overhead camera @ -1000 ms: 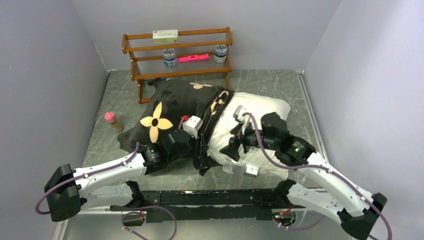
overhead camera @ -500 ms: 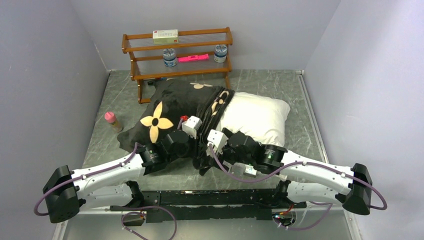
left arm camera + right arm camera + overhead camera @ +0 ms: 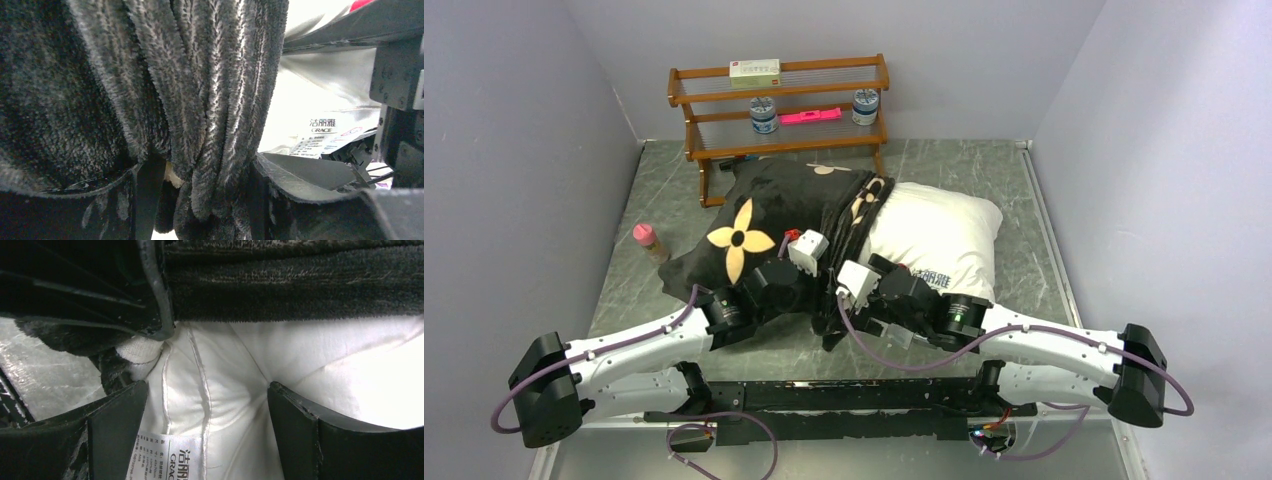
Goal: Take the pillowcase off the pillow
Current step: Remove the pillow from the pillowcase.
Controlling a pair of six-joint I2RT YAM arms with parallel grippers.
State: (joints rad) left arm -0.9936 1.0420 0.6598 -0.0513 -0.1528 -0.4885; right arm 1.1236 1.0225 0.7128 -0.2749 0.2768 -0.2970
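The pillowcase (image 3: pixel 759 215), black plush with tan flower motifs, is seen on the middle of the table (image 3: pixel 964 170), drawn over the left part of the pillow (image 3: pixel 944 235). Its open edge is gathered into thick folds across the pillow's middle. The right part of the pillow is left bare and white, and blue printed characters are visible on it near the near edge.

The gathered folds are met by both grippers from the near side. In the left wrist view, a bundle of those folds is seen hanging between the fingers of the left gripper (image 3: pixel 202 195). One finger is touched by the plush, while a narrow gap is visible at the other. Whether the bundle is pinched or merely enclosed cannot be told.

The right gripper (image 3: pixel 205 410) is held with its jaws spread wide, just beside the pillowcase's edge. Bare white pillow fabric with a seam is seen bulging between them, and nothing is clasped. A sewn-in label (image 3: pixel 170 457) is seen at the bottom of that view. The dark edge of the pillowcase is seen running just beyond the fingertips.

A wooden shelf (image 3: pixel 824 146) is set at the table's far edge, just behind the pillowcase. A pink-capped bottle (image 3: pixel 649 243) is placed near the left edge, close to the pillowcase's corner.
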